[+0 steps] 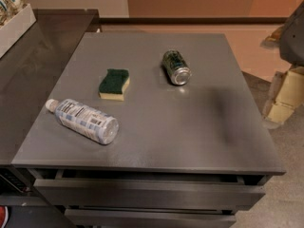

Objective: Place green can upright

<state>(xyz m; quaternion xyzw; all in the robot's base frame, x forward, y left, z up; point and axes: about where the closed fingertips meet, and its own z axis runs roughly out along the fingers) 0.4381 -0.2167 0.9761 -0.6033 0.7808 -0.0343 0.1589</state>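
Note:
The green can [176, 67] lies on its side on the grey table top [190, 127], right of the middle and toward the back. Its shiny silver end faces the front right. My gripper [285, 96] shows as pale blocky parts at the right edge of the view, beyond the table's right side. It is well apart from the can and holds nothing that I can see.
A green-and-yellow sponge [114, 84] lies left of the can. A clear plastic bottle [83, 120] with a white label lies on its side at the front left. A dark counter [33, 70] adjoins the table's left, with a white box [14, 25] on it. Drawers [147, 194] sit below the table front.

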